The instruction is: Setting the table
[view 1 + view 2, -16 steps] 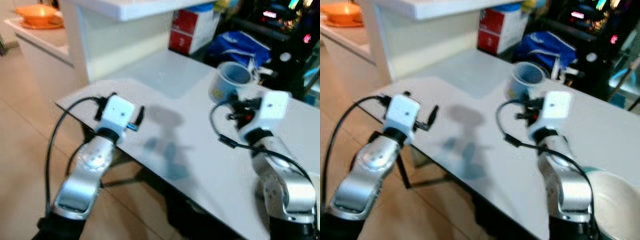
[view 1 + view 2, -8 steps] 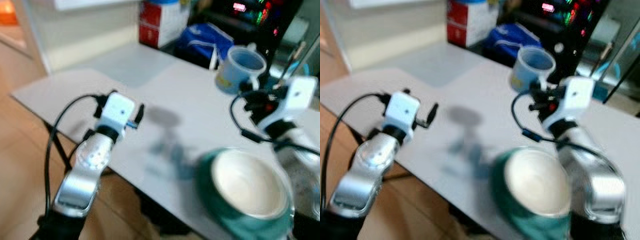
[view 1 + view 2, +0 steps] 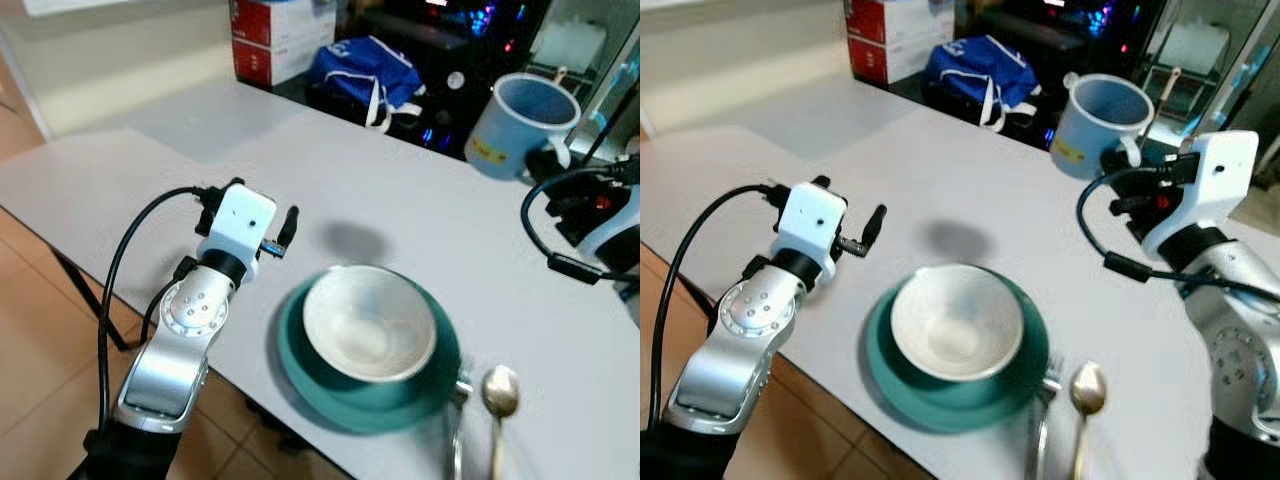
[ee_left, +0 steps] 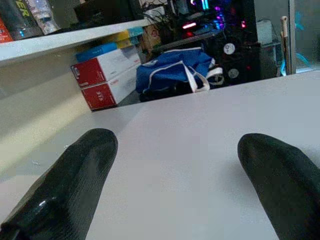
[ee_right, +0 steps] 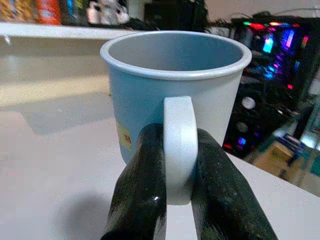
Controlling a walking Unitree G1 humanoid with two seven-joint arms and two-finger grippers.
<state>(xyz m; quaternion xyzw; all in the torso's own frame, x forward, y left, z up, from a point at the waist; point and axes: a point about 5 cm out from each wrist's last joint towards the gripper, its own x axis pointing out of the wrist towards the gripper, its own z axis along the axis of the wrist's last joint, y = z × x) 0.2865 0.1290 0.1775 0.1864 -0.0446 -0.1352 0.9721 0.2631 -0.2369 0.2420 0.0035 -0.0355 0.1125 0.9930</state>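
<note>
Since 0.5 s ago your head camera has swung across the table; the bowl setting now sits centred and sharp.

Head views: your right gripper (image 3: 1127, 160) carries the blue mug (image 3: 1096, 127) in the air above the white table (image 3: 420, 215), beyond the white bowl (image 3: 369, 322) on its teal plate (image 3: 300, 370); a spoon (image 3: 497, 395) lies just beside the plate. Your left gripper (image 3: 287, 228) hovers over the table's near edge.
Left wrist view: your fingers (image 4: 75, 175) are spread, with bare tabletop between them.
Right wrist view: both fingers (image 5: 142, 185) pinch the mug's handle (image 5: 178, 145), the mug upright.
</note>
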